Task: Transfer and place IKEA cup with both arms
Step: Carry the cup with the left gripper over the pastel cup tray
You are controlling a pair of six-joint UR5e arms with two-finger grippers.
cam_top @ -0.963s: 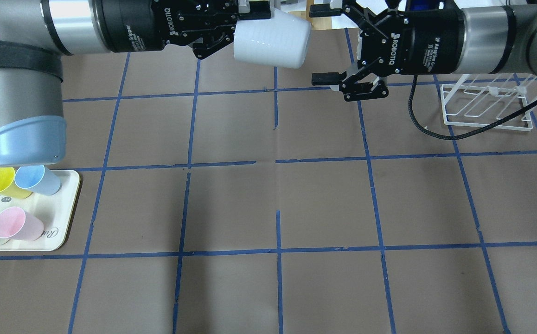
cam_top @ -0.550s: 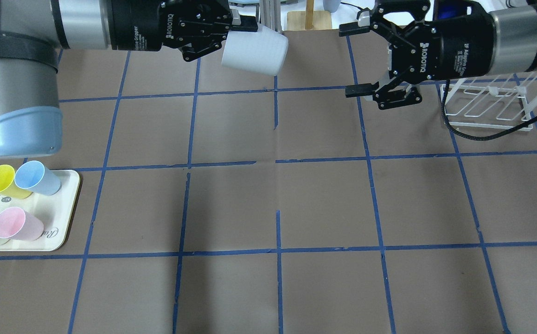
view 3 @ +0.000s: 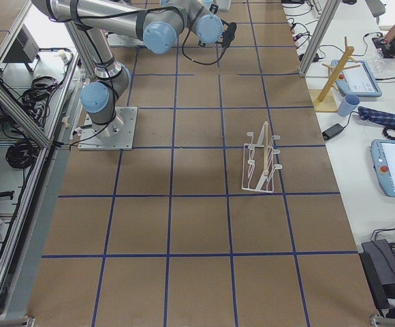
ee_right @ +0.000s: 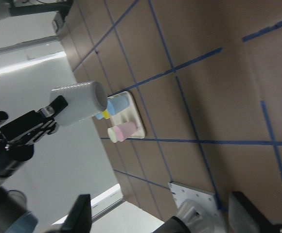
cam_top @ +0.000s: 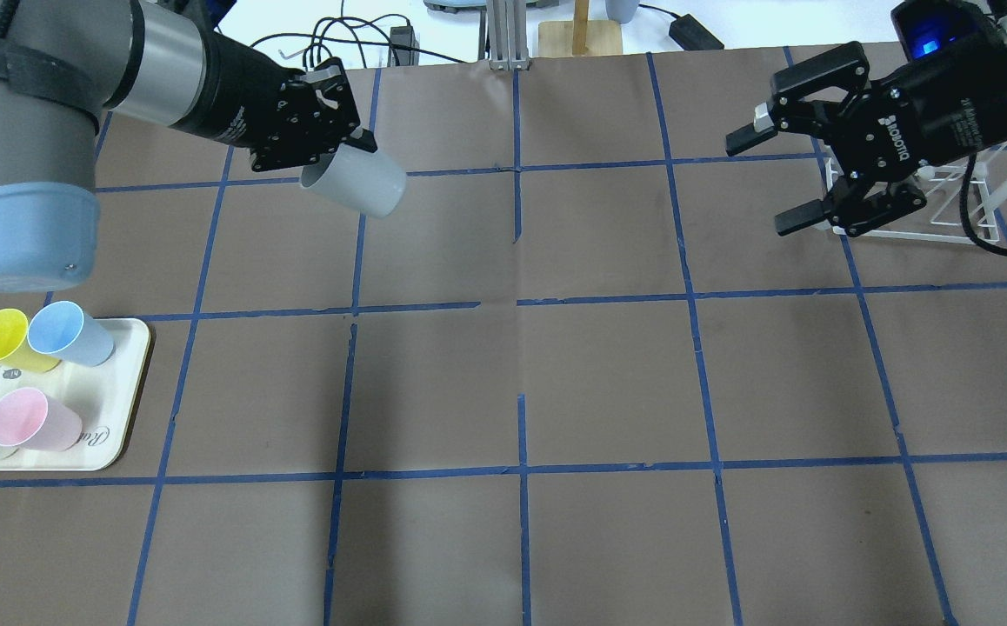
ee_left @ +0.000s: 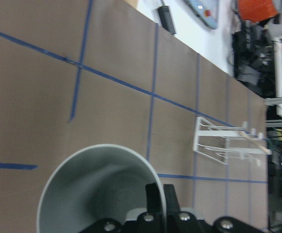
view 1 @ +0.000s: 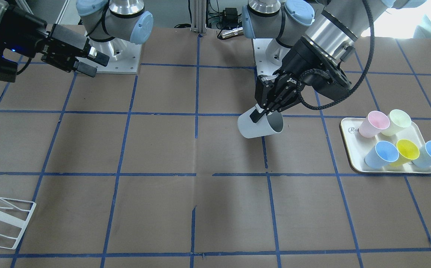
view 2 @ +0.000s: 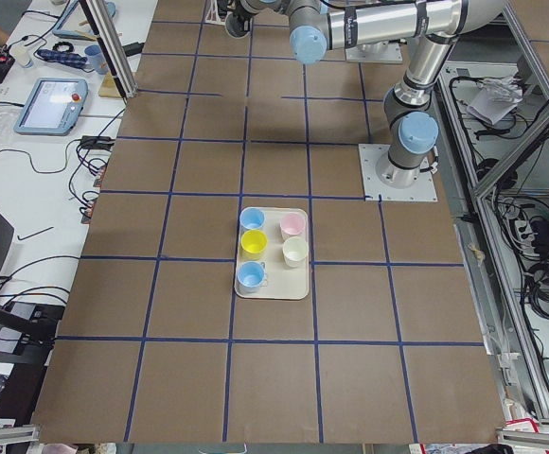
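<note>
The left hand [cam_top: 345,156] pinches the rim of the IKEA cup [cam_top: 360,184], one finger inside, holding it tilted above bare worktop [cam_top: 521,365], well clear of the tray [cam_top: 125,417]. The right hand [cam_top: 769,181] hangs spread open and empty, far from the tray, beside the wire rack [cam_top: 921,235].

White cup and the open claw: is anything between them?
No. In the overhead view, only bare brown table with blue tape lines lies between the cup, held by the left claw, and the open right claw.
</note>
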